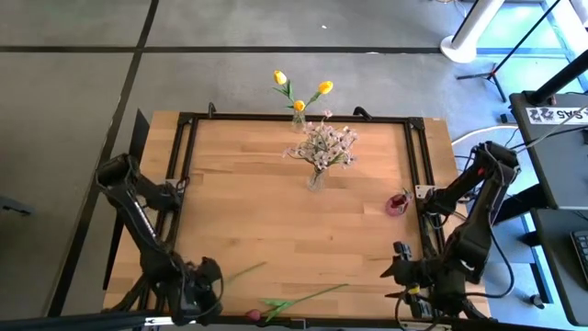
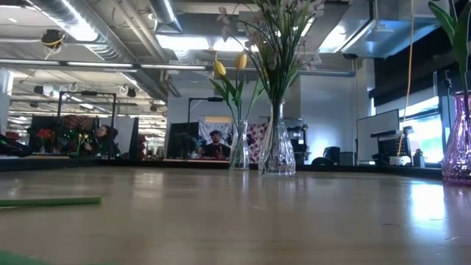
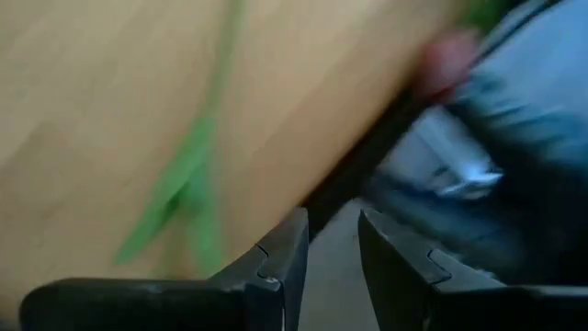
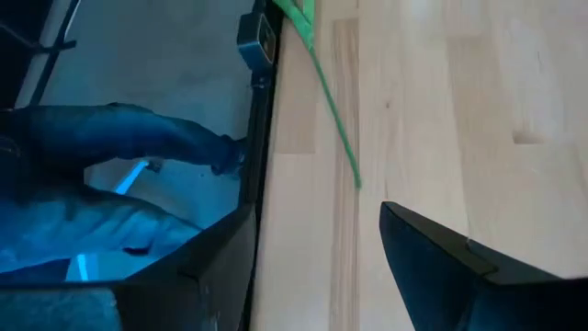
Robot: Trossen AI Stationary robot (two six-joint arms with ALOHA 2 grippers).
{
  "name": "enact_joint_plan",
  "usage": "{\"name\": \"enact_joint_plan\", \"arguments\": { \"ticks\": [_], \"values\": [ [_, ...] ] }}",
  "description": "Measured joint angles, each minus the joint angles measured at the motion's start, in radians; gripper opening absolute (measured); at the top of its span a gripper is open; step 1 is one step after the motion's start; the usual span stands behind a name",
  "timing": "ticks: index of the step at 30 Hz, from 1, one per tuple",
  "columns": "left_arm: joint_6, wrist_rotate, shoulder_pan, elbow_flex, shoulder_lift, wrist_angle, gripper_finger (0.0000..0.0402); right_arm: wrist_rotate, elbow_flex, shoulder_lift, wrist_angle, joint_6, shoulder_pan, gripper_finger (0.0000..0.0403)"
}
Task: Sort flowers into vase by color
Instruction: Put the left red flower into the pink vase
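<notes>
A dark red-pink tulip (image 1: 253, 315) lies flat along the table's near edge, its green stem (image 4: 333, 119) ending just ahead of my right gripper (image 4: 312, 257). A second green stem (image 1: 244, 271) lies left of it, blurred in the left wrist view (image 3: 179, 188). My left gripper (image 1: 204, 292) hangs over the near left corner, open by a narrow gap (image 3: 331, 257), nothing between its fingers. My right gripper (image 1: 402, 274) stands partly open over the near right part. Yellow tulips (image 1: 299, 92) and white-pink blossoms (image 1: 322, 142) stand in clear vases.
A pink glass vase (image 1: 397, 204) stands near the right edge, also in the low view (image 2: 458, 140). A black frame rims the wooden table (image 1: 248, 211). Something in blue cloth (image 4: 110, 147) shows just beyond the near edge. People sit in the room behind.
</notes>
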Motion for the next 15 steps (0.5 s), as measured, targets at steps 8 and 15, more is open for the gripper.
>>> {"name": "enact_joint_plan", "arguments": {
  "ticks": [8,15],
  "values": [
    [0.047,0.191,-0.017,-0.015,0.132,-0.100,0.0095,0.028,0.000,0.030,0.016,0.020,-0.001,0.0234],
    [0.141,0.229,0.004,-0.015,0.236,-0.123,0.0104,0.021,0.000,0.032,0.036,0.035,-0.001,0.0234]
  ]
}}
